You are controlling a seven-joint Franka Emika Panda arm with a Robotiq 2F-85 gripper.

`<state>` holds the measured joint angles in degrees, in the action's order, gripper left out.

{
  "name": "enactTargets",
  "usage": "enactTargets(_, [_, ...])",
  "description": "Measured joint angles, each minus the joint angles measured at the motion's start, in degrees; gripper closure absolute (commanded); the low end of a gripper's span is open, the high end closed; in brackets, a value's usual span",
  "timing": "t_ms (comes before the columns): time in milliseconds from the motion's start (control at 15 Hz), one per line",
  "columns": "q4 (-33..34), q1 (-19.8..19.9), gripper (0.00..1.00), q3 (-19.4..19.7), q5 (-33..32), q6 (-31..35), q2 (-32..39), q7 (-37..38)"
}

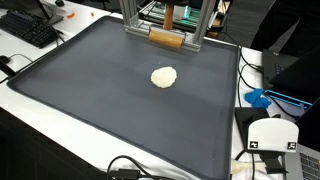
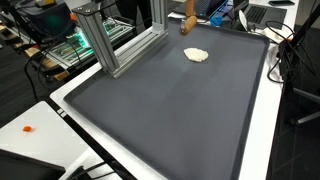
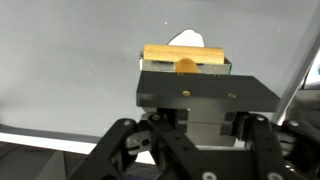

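1. Dough [image 1: 163,77], or something soft and pale like it, is lying near the middle of the dark mat [image 1: 80,100] in both exterior views.
2. A wooden roller [image 3: 180,52] is sitting just in front of my claw [image 3: 195,120], on a black block [image 3: 200,90].
3. The roller is up in the air above the mat, by a metal frame [image 2: 105,45].
4. The dough is peeking out behind the roller in my wrist view.
5. I cannot tell if my claw is squeezing or open.
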<state>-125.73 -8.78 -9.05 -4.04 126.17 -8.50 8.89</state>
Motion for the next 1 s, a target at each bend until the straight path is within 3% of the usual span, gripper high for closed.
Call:
enactTargets(400, [-3.0,1.2,0.65,0.07,0.07,-4.48,-5.45,3.6])
enactTargets(1000, [-10.53,2.15,0.65,0.34,2.15,-5.1,-13.78,4.19])
